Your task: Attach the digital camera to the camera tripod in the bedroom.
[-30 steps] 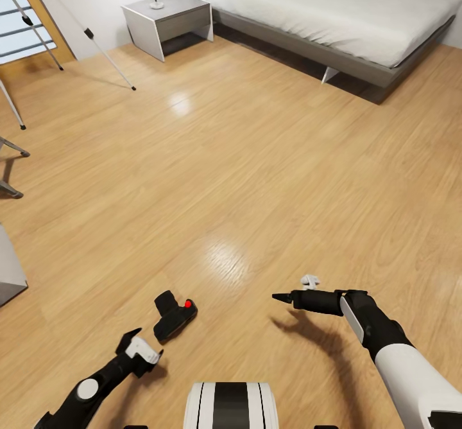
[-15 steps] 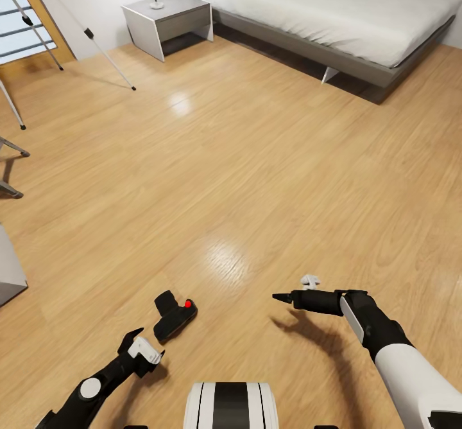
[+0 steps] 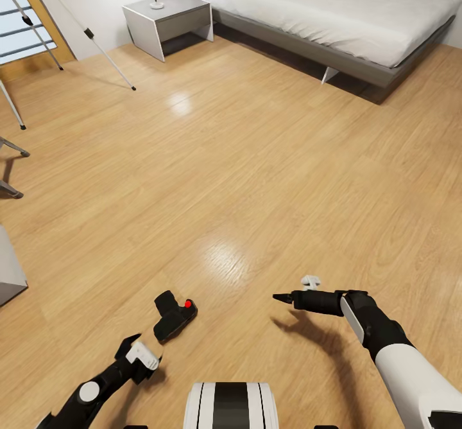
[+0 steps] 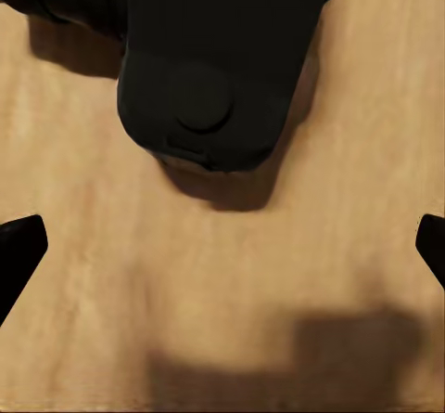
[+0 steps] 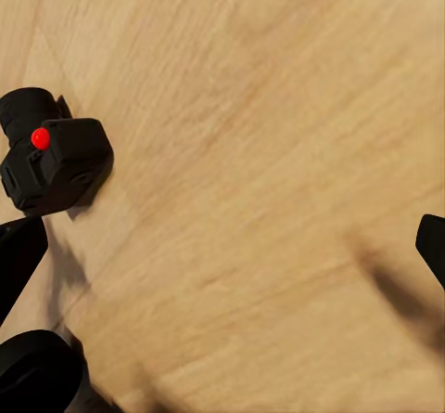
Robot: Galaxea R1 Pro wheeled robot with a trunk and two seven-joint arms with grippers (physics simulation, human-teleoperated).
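Basically nothing's done yet. The digital camera lies on the wood floor right in front of the robot's base, lens barrel pointing away from the robot, red button showing on top. Not held by anything.

Left gripper sits low, just beside the camera on the robot's side, not touching it. In the left wrist view the camera fills the far end of the frame w/ the two fingertips at opposite edges, so fingers are spread wide and aimed at the body. Looks like the approach for a pick, prob. the step in hand.

Right gripper hovers above the floor, well apart from the camera, pointing toward it. Right wrist view shows fingertips at both edges w/ bare floor between: spread apart, empty.

The camera tripod stands far off at the head view's upper left near the window; only thin silver legs and black feet in view, head out of frame. Bed and nightstand along the far wall.

Left to do, as I judge it: grab camera, lift, drive over to tripod, seat it on the head. So very early.
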